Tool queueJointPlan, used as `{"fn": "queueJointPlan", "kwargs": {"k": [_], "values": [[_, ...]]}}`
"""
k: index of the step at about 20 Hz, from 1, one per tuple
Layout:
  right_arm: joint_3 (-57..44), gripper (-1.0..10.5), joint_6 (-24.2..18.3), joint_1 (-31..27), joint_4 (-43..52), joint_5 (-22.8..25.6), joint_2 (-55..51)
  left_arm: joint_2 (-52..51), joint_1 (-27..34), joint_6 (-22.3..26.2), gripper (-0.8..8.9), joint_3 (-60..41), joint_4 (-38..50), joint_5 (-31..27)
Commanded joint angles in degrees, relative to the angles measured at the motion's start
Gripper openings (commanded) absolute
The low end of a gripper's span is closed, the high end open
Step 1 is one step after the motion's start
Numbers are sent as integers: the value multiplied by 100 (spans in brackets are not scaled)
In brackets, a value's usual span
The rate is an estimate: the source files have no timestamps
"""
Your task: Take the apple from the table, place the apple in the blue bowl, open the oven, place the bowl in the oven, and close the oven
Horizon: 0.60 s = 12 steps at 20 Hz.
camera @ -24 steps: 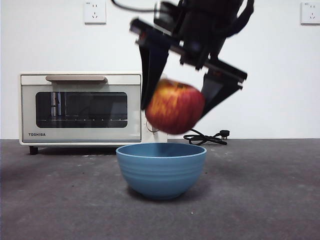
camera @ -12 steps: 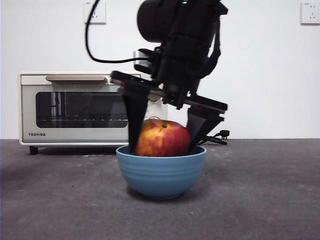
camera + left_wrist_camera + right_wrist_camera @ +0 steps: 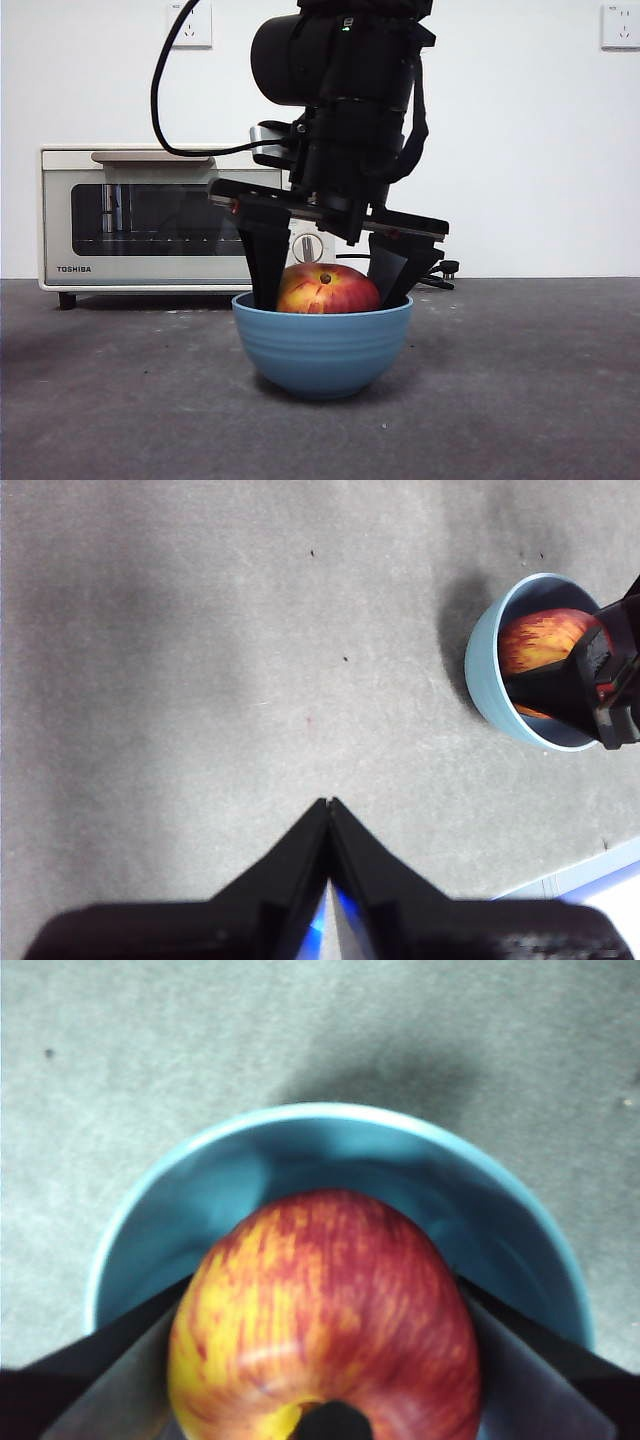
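Nearest to you in the front view, the blue bowl is sitting upright on the table, its ridged outside facing the camera. The apple is lying inside it, stem dimple up, with only its upper part showing above the rim. You are seeing the right gripper reaching down from above into the bowl: one black jaw is standing on each side of the apple, tips below the rim, and both are pressing against the fruit, so it is pinching the apple. The right wrist view is confirming this: the apple is filling the middle of the frame between the two dark jaws, with the bowl's inner wall curving round it. Whether the apple is already resting on the bowl's floor cannot be told from any view. The left gripper is hanging above bare table, well apart from the work, its jaws pressed together to a point and carrying nothing; from there you are also seeing the bowl with the apple and a jaw of the other arm in it. Farther back, behind and to one side of the bowl, the oven is standing against the wall with its dark glass door shut, and a black cord is lying coiled on the table beyond the bowl.
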Motion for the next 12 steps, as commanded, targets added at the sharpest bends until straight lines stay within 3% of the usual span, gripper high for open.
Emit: {"fn": "queueJointPlan", "kwargs": {"k": [1, 7, 12], "values": [[22, 478, 17, 11, 44, 4, 77, -2, -13, 70, -4, 0, 9, -13], [70, 475, 20, 11, 0, -4, 77, -2, -13, 133, -4, 0, 7, -13], [1180, 473, -142, 48, -1036, 7, 59, -2, -13, 201, -4, 0, 251, -15]]}}
